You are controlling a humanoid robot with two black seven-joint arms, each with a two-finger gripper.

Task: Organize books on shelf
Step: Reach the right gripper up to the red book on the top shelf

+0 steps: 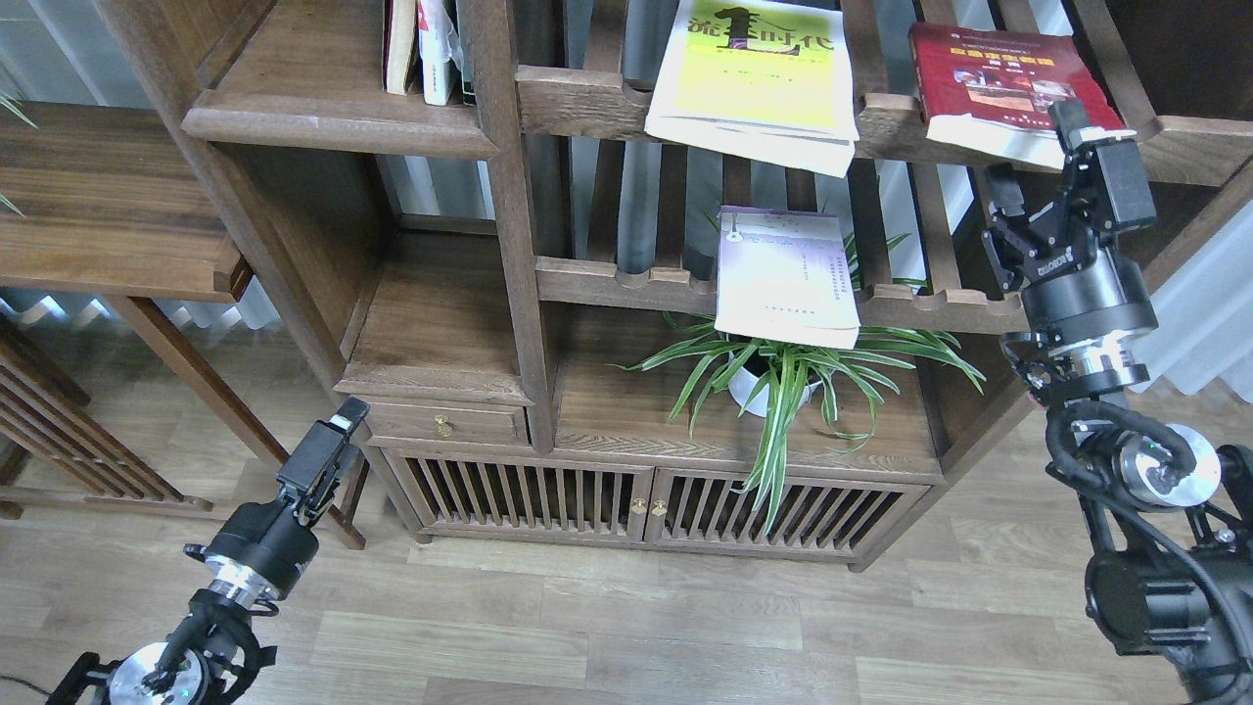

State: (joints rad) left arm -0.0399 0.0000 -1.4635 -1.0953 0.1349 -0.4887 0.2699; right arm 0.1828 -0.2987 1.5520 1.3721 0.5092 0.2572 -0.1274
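A thick dark-red book [998,73] lies on the upper slatted rack at the right. A yellow-green book [754,78] with black characters lies on the same rack, and its front edge overhangs the rail. A pale lavender-white book [783,279] lies on the lower slatted rack. The solid shelf [323,113] is at the upper left. My right gripper [1033,157] is open at the red book's front right corner, one finger over the cover and one below the page edge. My left gripper [338,426] hangs low by the drawer, seen side-on and dark.
A few upright books [421,49] stand at the shelf's right end. A potted spider plant [773,382] sits under the lower rack. A low cabinet with slatted doors [636,509] and a side table [98,196] stand on the wood floor.
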